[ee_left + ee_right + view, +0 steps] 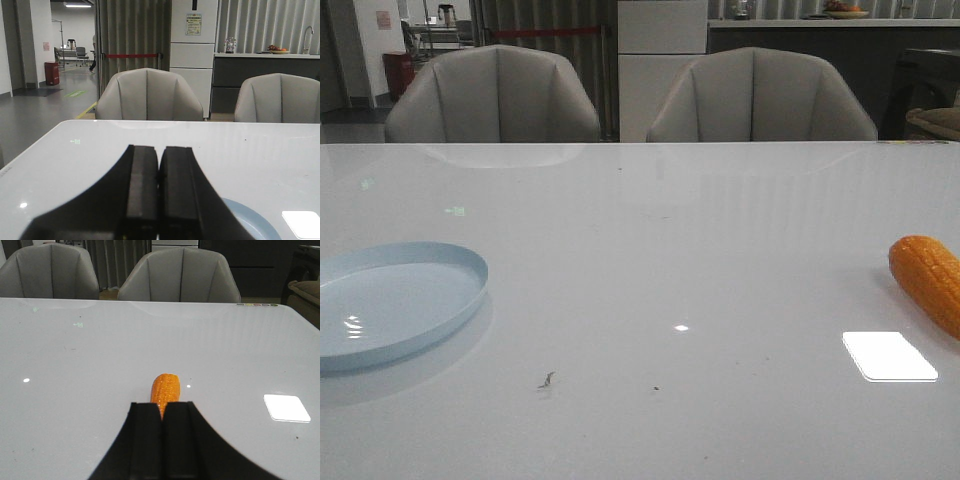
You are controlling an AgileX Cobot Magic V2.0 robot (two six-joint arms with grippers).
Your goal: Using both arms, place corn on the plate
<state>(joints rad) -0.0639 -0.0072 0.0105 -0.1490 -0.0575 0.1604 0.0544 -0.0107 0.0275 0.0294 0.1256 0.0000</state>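
Left gripper (159,200) closed, corn (165,390) beyond right gripper (163,445)

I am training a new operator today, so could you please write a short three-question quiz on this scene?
1. True or false: the corn already lies on the plate.
2. In the front view, the plate sits at which side of the table? A) the left B) the right C) the middle
3. Fill in: in its wrist view, the right gripper has its fingers pressed ____.

Key:
1. False. The corn lies on the bare table at the right edge, far from the plate.
2. A.
3. Together. The left gripper looks the same, and neither holds anything.
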